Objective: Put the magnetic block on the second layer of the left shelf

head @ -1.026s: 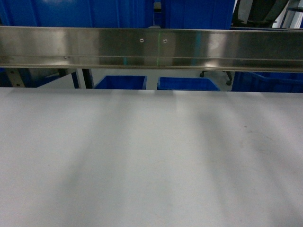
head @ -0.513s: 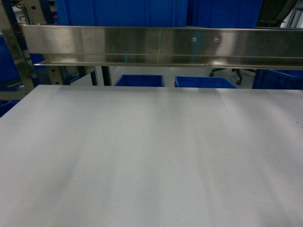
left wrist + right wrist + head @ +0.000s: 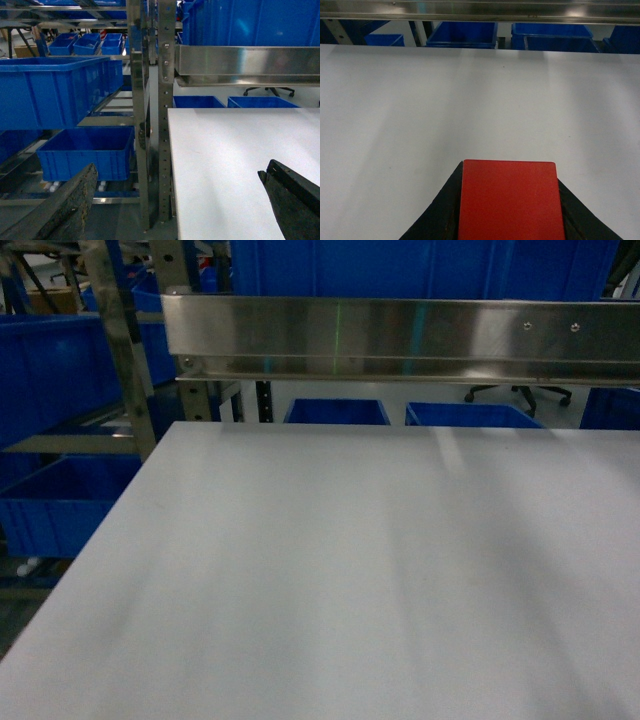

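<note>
Steel beam (image 3: 400, 338) spans the white table (image 3: 330, 570) beside blue bins (image 3: 50, 90).

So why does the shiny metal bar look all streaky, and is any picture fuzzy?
Head view: the steel beam shows glare patches and a thin green streak; the table looks softly smeared. Left wrist view: the dark fingers are blurry up close. Right wrist view: the red block is fairly sharp.

Magnetic block (image 3: 509, 200): plain red cube, flat top face seen square-on, clamped betw. two black fingers (image 3: 438, 215) of right gripper (image 3: 507, 220), above white table, near edge. Left shelf second layer (image 3: 107, 107): steel roller-rail tier, far left, occupied by large deep blue bin (image 3: 52, 90), level.
</note>
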### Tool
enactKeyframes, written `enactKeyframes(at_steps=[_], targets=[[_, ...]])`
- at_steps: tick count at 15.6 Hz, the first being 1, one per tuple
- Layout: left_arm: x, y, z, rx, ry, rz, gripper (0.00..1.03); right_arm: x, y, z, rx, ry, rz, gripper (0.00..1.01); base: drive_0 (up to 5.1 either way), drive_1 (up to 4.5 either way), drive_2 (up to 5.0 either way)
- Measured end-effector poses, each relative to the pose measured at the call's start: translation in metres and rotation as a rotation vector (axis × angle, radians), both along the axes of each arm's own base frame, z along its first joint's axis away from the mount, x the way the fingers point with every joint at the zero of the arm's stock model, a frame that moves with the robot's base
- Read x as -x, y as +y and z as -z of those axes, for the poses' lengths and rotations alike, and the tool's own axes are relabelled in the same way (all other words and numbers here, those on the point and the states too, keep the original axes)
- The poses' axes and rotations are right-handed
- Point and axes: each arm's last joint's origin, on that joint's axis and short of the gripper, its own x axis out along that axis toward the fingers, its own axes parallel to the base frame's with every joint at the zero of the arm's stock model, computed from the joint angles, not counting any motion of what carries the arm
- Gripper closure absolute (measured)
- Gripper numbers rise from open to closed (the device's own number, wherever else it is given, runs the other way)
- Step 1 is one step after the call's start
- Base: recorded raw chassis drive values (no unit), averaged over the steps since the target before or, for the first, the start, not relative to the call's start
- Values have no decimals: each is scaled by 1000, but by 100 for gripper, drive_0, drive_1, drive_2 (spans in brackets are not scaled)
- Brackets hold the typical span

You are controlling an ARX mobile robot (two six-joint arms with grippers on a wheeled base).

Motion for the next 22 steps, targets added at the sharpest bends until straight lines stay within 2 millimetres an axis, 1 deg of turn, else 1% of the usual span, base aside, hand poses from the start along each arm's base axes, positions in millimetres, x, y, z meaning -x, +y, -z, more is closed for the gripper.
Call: enactKeyframes(at_steps=[22], targets=[[0,0,0,0,1,0,5,0,0,-1,0,-5,0,68,-499,246,246]])
